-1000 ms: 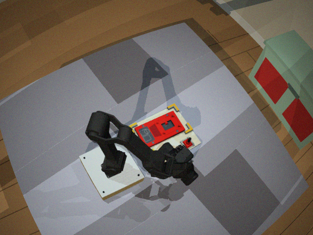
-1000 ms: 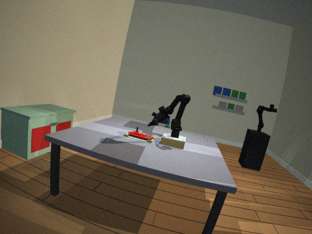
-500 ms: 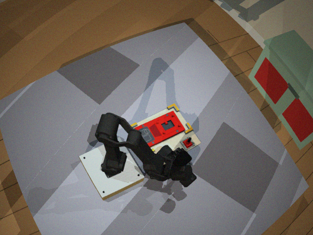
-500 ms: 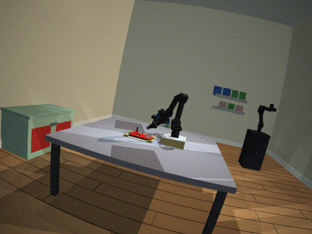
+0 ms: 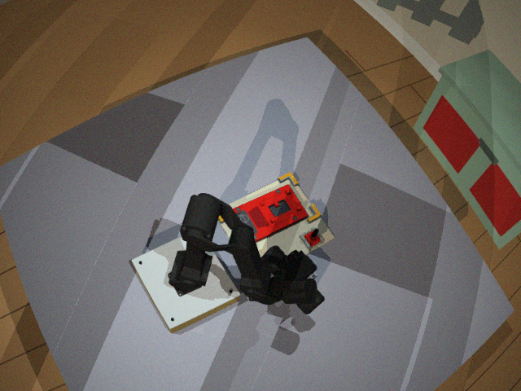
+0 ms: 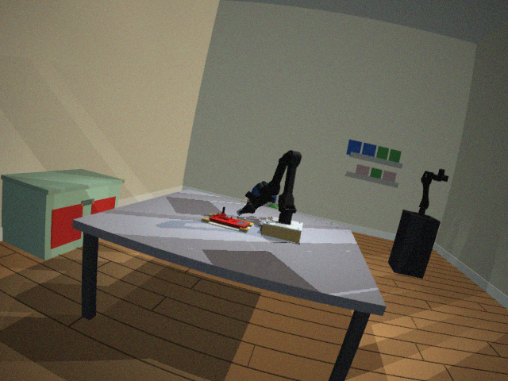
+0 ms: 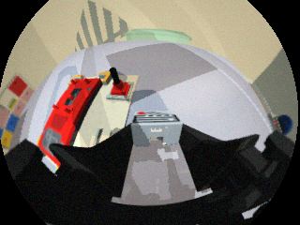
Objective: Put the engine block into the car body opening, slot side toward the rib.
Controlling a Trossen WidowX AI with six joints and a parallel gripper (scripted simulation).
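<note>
The red car body (image 5: 260,225) (image 6: 226,221) (image 7: 60,120) lies on a pale tray (image 5: 279,246) (image 7: 108,110) with yellow corner brackets. Its dark opening (image 5: 280,208) (image 7: 72,97) faces up and nothing fills it; the rib is too small to make out. My gripper (image 6: 240,212) (image 7: 156,126) is shut on the grey engine block (image 7: 145,134). The block has dark grooves and a red spot on top, and a small notch low on its near face. I hold it off to the side of the car body, right of it in the wrist view. The arm mostly hides it in the top view.
A red square piece with an upright black lever (image 5: 314,233) (image 6: 223,209) (image 7: 113,75) stands at the tray's end, between the car body and my block in the wrist view. The arm's white base plate (image 5: 157,290) (image 6: 281,232) is near the tray's other end.
</note>
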